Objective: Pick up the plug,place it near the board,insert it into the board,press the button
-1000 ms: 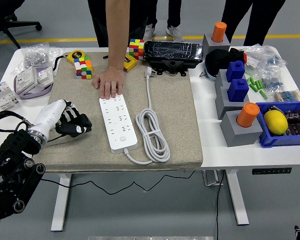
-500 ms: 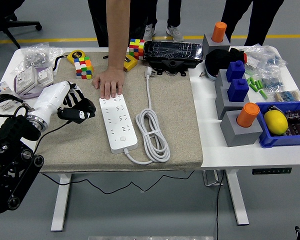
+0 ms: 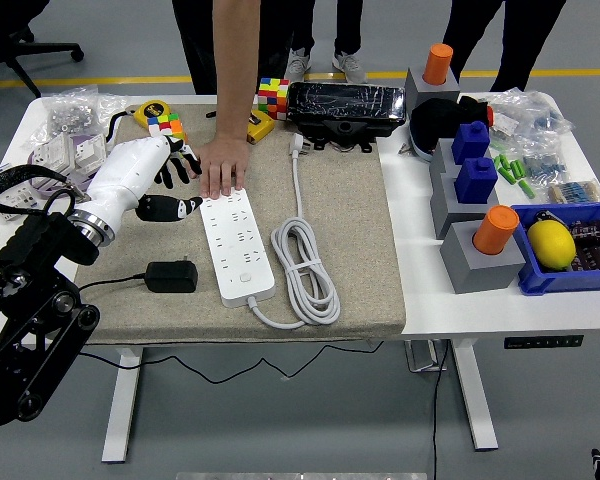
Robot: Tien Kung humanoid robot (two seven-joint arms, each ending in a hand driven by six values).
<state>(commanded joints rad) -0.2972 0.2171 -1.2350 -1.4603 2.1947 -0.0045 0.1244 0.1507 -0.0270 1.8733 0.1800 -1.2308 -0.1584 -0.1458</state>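
The robot's left hand (image 3: 165,180) hung over the grey mat (image 3: 350,250) at about ten o'clock from the white power strip (image 3: 236,246), its black fingers (image 3: 176,207) spread apart and holding nothing, the nearest fingertip just beside the strip's far left corner. The black plug (image 3: 170,276) lay flat on the mat at about eight o'clock from the strip, near its left edge but apart from it, with a thin black lead running off toward nine o'clock. It sat at six o'clock from the hand, well clear of the fingers.

The strip lay lengthwise on the mat, its button (image 3: 245,281) near the end closest to the robot. The strip's own white cable (image 3: 305,265) lay coiled just at its three o'clock side, and its white plug (image 3: 299,146) rested at the mat's far edge.

A person's hand (image 3: 221,166) pressed flat on the strip's far end, at twelve o'clock, just beside the robot's hand. Beyond it on the bench (image 3: 450,310) stood colour cubes (image 3: 273,97), and a yellow tape measure (image 3: 153,109) lay at eleven o'clock. Only a bit of the right hand showed.
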